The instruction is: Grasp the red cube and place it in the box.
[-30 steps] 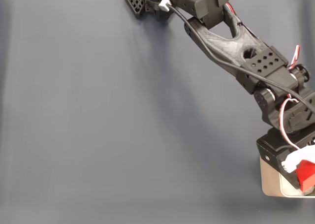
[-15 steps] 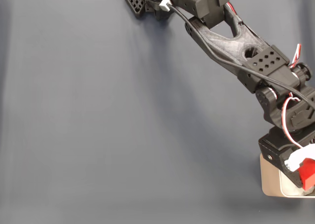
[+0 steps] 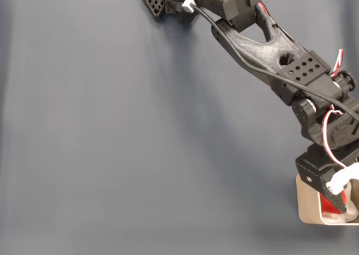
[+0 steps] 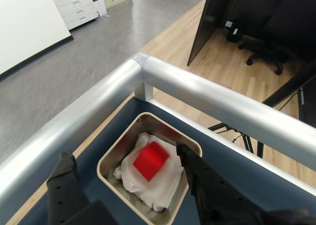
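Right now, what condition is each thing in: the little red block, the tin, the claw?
red cube: inside the box, dropping onto the white padding, free of the fingers.
box: upright, open-topped, holding the cube.
gripper: open, above the box, a finger on either side of the cube.

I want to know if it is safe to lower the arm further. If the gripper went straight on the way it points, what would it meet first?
Probably the red cube, dropping onto the white padding inside the box, between the open gripper fingers. Depth is unclear.
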{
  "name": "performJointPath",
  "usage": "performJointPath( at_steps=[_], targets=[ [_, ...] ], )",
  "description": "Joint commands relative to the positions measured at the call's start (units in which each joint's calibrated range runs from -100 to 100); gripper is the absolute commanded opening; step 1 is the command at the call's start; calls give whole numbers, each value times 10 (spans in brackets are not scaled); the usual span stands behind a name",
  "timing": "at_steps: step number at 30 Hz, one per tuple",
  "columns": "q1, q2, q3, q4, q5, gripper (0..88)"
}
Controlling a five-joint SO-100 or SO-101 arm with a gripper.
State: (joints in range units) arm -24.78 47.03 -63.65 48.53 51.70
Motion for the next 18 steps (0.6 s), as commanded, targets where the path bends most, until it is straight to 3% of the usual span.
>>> performJointPath(
  at_steps=[1,18],
  targets=[
    [-6,-15,-6,-3,5,472],
    [-8,-13,-7,-2,-1,469]
  ],
)
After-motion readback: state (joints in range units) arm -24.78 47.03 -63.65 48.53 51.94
